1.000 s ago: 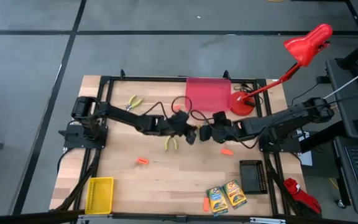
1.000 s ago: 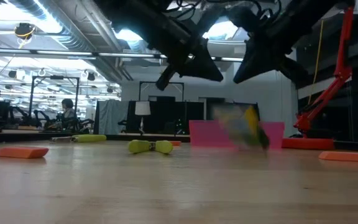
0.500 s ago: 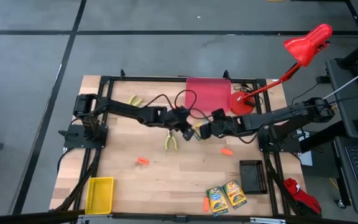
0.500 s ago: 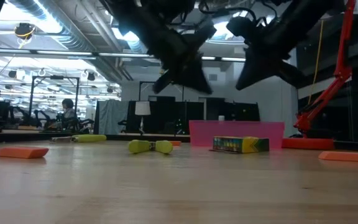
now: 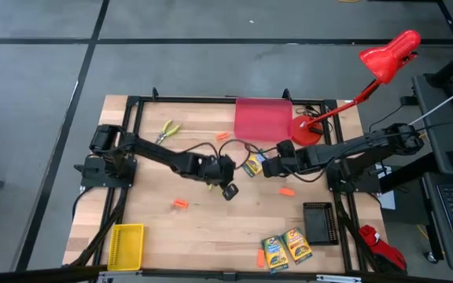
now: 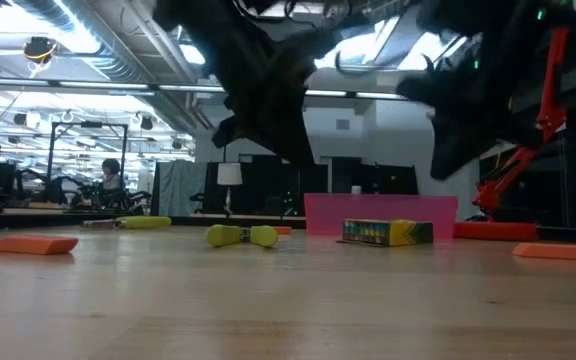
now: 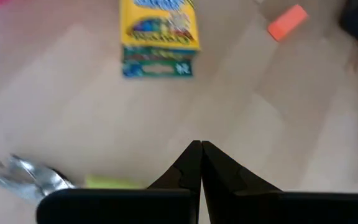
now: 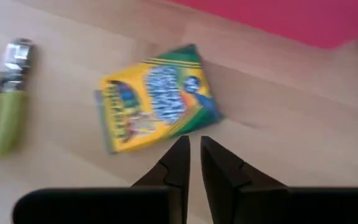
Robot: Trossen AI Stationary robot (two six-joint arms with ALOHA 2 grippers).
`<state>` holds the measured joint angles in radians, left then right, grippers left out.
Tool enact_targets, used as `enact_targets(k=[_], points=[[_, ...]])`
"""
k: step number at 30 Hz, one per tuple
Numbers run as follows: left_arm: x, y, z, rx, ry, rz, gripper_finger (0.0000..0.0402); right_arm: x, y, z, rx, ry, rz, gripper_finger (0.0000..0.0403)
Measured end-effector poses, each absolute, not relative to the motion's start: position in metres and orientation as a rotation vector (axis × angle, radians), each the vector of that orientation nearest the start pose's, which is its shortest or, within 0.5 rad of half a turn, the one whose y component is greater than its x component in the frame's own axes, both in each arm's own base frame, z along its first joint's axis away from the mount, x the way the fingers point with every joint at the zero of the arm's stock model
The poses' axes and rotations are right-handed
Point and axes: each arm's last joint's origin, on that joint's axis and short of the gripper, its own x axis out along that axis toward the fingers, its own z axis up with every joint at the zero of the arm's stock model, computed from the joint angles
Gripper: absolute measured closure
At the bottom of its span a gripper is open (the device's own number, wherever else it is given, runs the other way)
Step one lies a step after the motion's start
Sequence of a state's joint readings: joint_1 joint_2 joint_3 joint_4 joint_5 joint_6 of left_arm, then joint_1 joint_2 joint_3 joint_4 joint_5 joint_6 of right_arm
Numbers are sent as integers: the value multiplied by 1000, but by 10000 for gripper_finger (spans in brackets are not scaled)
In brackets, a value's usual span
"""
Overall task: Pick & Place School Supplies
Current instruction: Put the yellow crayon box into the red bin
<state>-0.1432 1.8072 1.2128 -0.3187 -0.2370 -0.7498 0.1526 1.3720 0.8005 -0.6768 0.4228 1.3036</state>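
Observation:
A green-and-yellow crayon box point(image 5: 252, 165) lies flat on the wood in front of the red bin point(image 5: 263, 119), also seen in the low view point(image 6: 388, 232). My right gripper point(image 8: 194, 142) hovers just beside the crayon box point(image 8: 157, 102), fingers slightly apart, touching nothing. My left gripper point(image 7: 200, 144) is shut and empty, above the table nearer the front, with the crayon box point(image 7: 159, 31) ahead of it. One pair of green-handled pliers point(image 7: 36, 177) lies by my left gripper. Another pair of pliers point(image 5: 166, 130) lies far left. Two more crayon boxes point(image 5: 285, 248) lie near the front edge.
Orange sticks lie scattered: one point(image 5: 181, 203) left of centre, one point(image 5: 287, 190) right of centre, one point(image 5: 222, 136) by the red bin, one point(image 5: 260, 257) at the front. A black bin point(image 5: 318, 222) and a yellow bin point(image 5: 126, 245) stand near the front. A red lamp base point(image 5: 305, 132) stands at the back right.
The crayon box dropped from between the two grippers and now lies flat on the table. My left gripper has swung toward the table's near edge and tipped downward. My right gripper has drawn back a little toward the right edge and tipped down.

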Motion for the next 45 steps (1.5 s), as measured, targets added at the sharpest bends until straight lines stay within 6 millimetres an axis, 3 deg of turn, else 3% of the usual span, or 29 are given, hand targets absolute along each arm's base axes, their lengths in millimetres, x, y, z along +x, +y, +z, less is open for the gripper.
enact_targets(k=[5,11,20,24,30,36,45], points=[[366,-69,199,-527,803,465,398,227,18,164,861,861,-909,331],[356,-84,204,-540,812,484,398,234,18,160,918,730,-860,324],[345,-87,214,-513,805,529,398,240,17,163,931,669,-830,366],[342,-86,217,-499,803,539,398,248,18,155,950,650,-824,395],[338,-85,222,-481,810,539,398,266,22,134,1015,621,-800,400],[328,-83,231,-441,815,566,398,267,41,125,1053,623,-800,401],[323,-83,234,-405,822,580,398,250,71,126,1086,611,-864,402]])
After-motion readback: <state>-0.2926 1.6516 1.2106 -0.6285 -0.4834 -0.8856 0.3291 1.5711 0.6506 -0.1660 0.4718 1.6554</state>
